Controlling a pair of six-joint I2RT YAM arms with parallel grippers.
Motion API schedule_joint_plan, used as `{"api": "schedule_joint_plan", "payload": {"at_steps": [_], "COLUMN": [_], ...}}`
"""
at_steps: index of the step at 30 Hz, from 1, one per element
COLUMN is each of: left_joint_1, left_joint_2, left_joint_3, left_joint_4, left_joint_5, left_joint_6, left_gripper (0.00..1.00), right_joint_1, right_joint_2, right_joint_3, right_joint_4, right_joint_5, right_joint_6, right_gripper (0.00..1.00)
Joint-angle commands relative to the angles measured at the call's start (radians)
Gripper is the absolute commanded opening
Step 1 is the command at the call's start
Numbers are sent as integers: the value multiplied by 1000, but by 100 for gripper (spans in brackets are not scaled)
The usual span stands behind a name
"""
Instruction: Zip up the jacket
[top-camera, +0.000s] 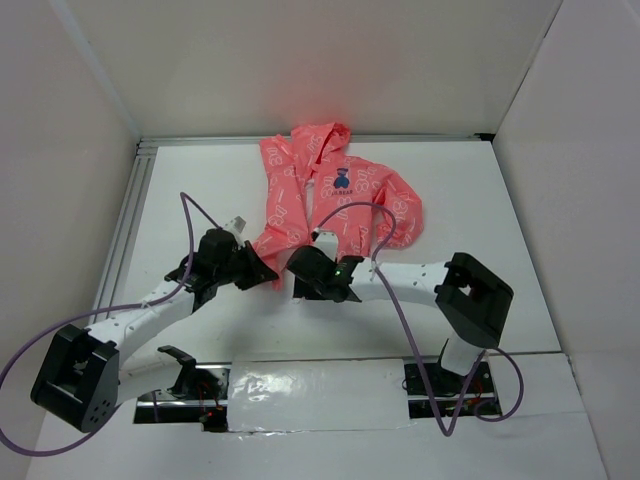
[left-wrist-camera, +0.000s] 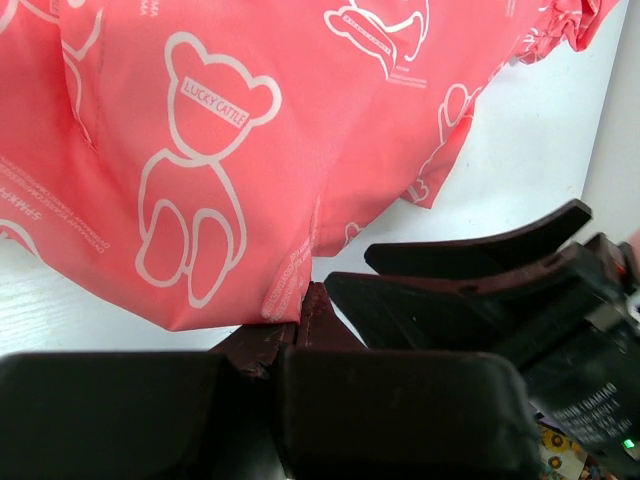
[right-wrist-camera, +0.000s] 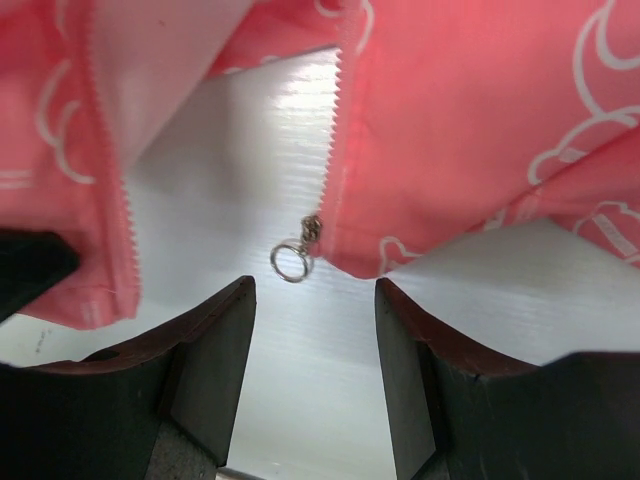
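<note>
While the left gripper (left-wrist-camera: 300, 335) is pinched shut on the hem of the jacket (top-camera: 290, 190), the right gripper (right-wrist-camera: 315, 300) hangs open just short of the ring-shaped zipper pull (right-wrist-camera: 292, 262), not touching it. The jacket lies unzipped on the white table (top-camera: 480, 200), front edges parted, hood towards the far edge

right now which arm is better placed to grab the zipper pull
Right: the right gripper, open, faces the zipper pull just ahead of its fingers; the left gripper is shut on the hem of the jacket.
</note>
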Motion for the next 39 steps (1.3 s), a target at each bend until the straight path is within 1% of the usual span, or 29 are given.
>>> {"api": "schedule_joint_plan", "payload": {"at_steps": [1,5,12,16,18,24,30,31,32,33,35,38,39], "left_joint_1": [5,5,5,5,5,5,5,5,5,5,5,5,5], "left_joint_2": [-5,-14,-23,-23,-23,-23,-33,-33,-33,-33,-33,-33,-33], "left_joint_3": [24,24,24,24,24,24,15,15,15,15,15,15,15], "left_joint_4": [11,-9,-9,-9,-9,-9,-9,-9,-9,-18,-18,-18,-18], "left_joint_5": [-6,-15,-25,-25,-25,-25,-34,-34,-34,-34,-34,-34,-34], "left_joint_6": [13,22,22,22,22,22,22,22,22,22,31,31,31], "left_gripper": [0,0,0,0,0,0,0,0,0,0,0,0,0], "right_joint_1": [8,-1,-30,-41,-59,-59,-59,-59,-59,-59,-59,-50,-50], "right_joint_2": [22,65,74,85,94,128,172,172,181,181,181,155,145], "right_joint_3": [60,73,62,53,53,53,44,44,53,53,53,53,53], "right_joint_4": [-34,-43,-54,-42,-29,6,17,17,6,6,6,-3,-3], "right_joint_5": [70,70,89,79,48,16,-4,-4,-4,-4,5,16,16], "right_joint_6": [1,1,1,1,-9,-18,-18,-18,-18,-18,-18,-18,-18], "right_gripper": [59,58,58,57,56,53,53,52,48,46,46,48,55]}}
